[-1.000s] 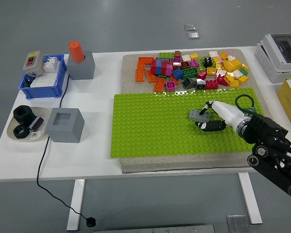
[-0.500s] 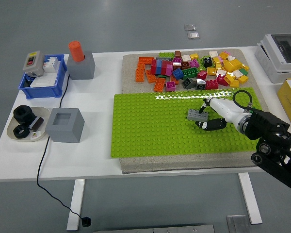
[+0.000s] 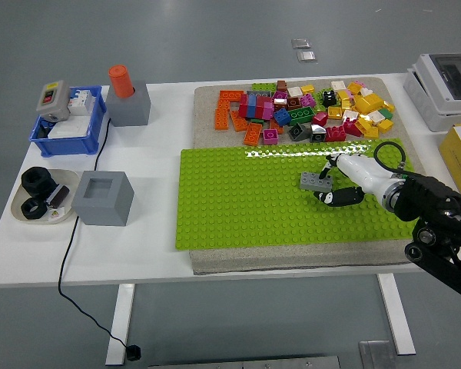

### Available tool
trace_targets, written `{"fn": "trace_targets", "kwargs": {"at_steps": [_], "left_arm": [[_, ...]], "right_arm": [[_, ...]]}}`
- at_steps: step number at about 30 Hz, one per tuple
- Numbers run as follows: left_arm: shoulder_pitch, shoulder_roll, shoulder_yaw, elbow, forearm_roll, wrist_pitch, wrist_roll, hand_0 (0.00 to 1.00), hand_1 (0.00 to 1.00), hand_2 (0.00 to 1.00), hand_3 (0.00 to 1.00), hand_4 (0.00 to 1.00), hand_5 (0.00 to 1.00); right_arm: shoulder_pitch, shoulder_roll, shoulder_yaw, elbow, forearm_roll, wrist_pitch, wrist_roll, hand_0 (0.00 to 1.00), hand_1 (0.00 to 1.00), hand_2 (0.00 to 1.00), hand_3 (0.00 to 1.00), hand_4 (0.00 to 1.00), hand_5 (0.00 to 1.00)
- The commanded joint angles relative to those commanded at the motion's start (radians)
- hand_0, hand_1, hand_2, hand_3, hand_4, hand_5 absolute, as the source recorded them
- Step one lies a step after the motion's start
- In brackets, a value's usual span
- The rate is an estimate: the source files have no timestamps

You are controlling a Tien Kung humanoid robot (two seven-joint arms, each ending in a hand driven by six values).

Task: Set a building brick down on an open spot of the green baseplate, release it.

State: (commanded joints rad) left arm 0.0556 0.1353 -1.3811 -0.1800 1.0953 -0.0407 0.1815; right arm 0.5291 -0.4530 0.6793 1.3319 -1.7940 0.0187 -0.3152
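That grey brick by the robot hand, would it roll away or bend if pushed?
Probably neither. The grey brick looks like a stiff, flat-sided block, so it likely slides rather than rolls. On the studded green baseplate it would probably catch.

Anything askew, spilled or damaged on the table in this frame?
Nothing stands out. The loose bricks sit heaped behind the green baseplate, none spilled off the mat. The right hand is closed on a grey brick on the plate.

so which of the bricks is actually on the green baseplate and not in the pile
The grey brick, alone on the green baseplate at the right hand fingertips. All the other bricks lie in the pile on the mat beyond the baseplate.
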Motion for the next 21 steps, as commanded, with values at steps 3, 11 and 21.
{"fn": "trace_targets", "kwargs": {"at_steps": [3, 11, 21], "left_arm": [[0.000, 0.000, -0.001, 0.000, 0.001, 0.000, -0.001, 0.604, 0.642, 0.638, 0.818, 0.942, 0.613], [-0.001, 0.000, -0.002, 0.000, 0.000, 0.001, -0.004, 0.604, 0.642, 0.637, 0.817, 0.942, 0.613], [-0.002, -0.002, -0.003, 0.000, 0.000, 0.003, -0.007, 0.604, 0.642, 0.637, 0.817, 0.942, 0.613]], "right_arm": [[-0.002, 0.003, 0.002, -0.008, -0.001, 0.000, 0.000, 0.998, 0.928, 0.933, 0.652, 0.723, 0.481], [-0.007, 0.005, 0.008, -0.026, -0.009, -0.001, 0.001, 0.998, 0.925, 0.932, 0.653, 0.724, 0.482], [-0.009, 0.005, 0.017, -0.042, -0.021, -0.004, 0.002, 0.998, 0.922, 0.927, 0.654, 0.722, 0.480]]}}
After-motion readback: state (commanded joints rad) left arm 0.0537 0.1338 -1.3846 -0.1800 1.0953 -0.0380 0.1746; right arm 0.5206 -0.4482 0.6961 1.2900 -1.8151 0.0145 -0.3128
